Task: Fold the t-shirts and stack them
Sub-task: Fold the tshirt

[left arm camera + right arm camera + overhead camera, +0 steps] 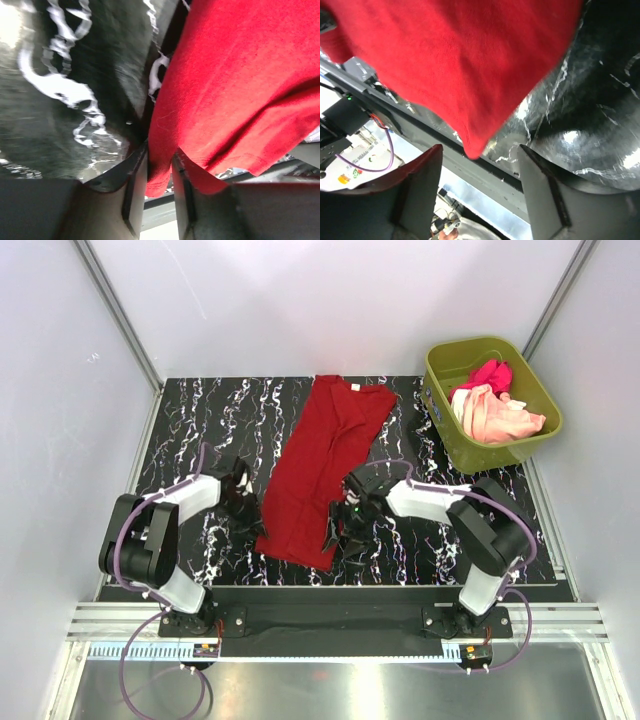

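The table [200, 410] has a black top veined with white, with a pale metal rail [330, 618] along its near edge. A red shirt [320, 470] lies flat on it, collar end far, hem end near. The left gripper [245, 505] is at the hem end's left edge, where a fold of cloth sits between its fingers. The right gripper [338, 530] is at the hem's right corner, which lies between its spread jaws. The rest of the shirt runs away beyond both grippers. Bare top shows outside each gripper. A green tub [455, 445] stands at the far corner, well beyond the right gripper and to its right.
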Robot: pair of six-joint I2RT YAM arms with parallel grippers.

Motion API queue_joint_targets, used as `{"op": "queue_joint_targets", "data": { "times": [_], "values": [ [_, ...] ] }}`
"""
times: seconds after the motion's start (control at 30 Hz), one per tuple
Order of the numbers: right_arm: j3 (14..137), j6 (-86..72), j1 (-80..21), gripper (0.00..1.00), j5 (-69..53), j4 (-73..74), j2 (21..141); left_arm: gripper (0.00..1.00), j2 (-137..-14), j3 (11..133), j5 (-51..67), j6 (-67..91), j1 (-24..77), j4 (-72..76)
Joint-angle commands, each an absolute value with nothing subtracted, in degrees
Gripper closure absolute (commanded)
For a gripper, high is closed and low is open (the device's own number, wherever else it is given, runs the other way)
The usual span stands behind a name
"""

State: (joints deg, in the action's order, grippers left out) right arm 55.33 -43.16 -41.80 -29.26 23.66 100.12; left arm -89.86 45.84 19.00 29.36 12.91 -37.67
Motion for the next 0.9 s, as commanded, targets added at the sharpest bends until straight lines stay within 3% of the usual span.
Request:
{"op": "queue_joint_targets", "data": {
  "times": [0.0,0.2,0.3,0.33,0.43,0.5,0.6,0.73,0.77,0.87],
  "values": [
    [54.6,-45.3,-42.5,0.33,-30.3,19.9,101.5,0.71,-90.5,42.5,18.5,31.7,14.4,-34.7],
    [52.8,-45.4,-42.5,0.37,-29.0,19.9,102.1,0.78,-89.1,40.6,18.6,33.0,15.5,-33.9],
    [50.6,-45.5,-42.5,0.57,-26.8,22.1,100.5,0.82,-88.4,39.7,20.0,34.2,17.2,-33.6],
    [50.2,-45.1,-42.5,0.72,-25.5,23.9,98.5,0.82,-88.2,39.6,20.2,34.5,18.0,-33.5],
    [46.9,-43.9,-42.5,0.93,-18.4,31.2,92.6,0.82,-87.7,39.6,20.3,36.1,22.4,-33.4],
    [43.0,-44.1,-42.5,0.98,-15.5,33.6,89.2,0.82,-87.1,39.1,20.7,37.8,25.3,-33.1],
    [39.5,-44.6,-42.5,1.0,-14.1,34.9,84.0,0.78,-84.7,36.9,22.5,39.8,27.0,-32.2],
    [37.2,-44.9,-42.5,0.95,-15.0,33.9,81.7,0.63,-81.0,35.7,23.0,39.7,27.6,-34.5],
    [37.1,-44.9,-42.5,0.9,-15.5,34.1,81.7,0.56,-80.2,35.4,22.7,39.6,27.8,-35.1],
    [36.4,-45.6,-42.5,0.61,-15.6,34.5,80.4,0.48,-77.9,35.0,22.8,39.0,27.7,-36.2]
  ]
}}
